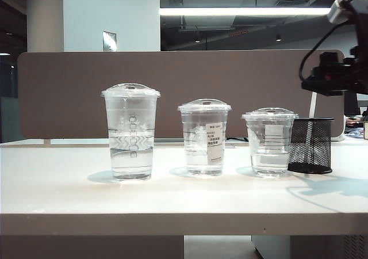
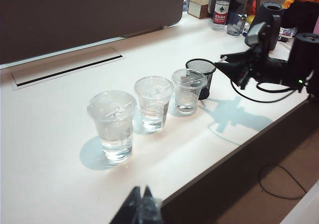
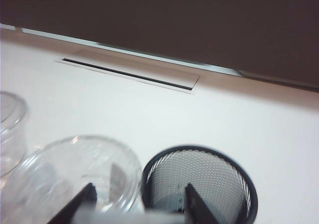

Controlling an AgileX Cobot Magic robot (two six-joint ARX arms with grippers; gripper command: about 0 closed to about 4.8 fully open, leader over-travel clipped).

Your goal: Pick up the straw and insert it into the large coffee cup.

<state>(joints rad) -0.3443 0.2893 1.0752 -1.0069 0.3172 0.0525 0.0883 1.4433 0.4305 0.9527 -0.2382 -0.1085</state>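
Right wrist view: right gripper [image 3: 139,196] open above mesh holder [image 3: 199,184]; straw blurred between the fingers

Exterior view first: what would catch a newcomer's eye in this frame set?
Three lidded clear cups stand in a row on the white table, tallest on the left: the large coffee cup, a medium cup, a short cup. A black mesh holder stands right of them, with the open right gripper above it. The left gripper hangs near the table's front edge. A white straw shows in the holder.
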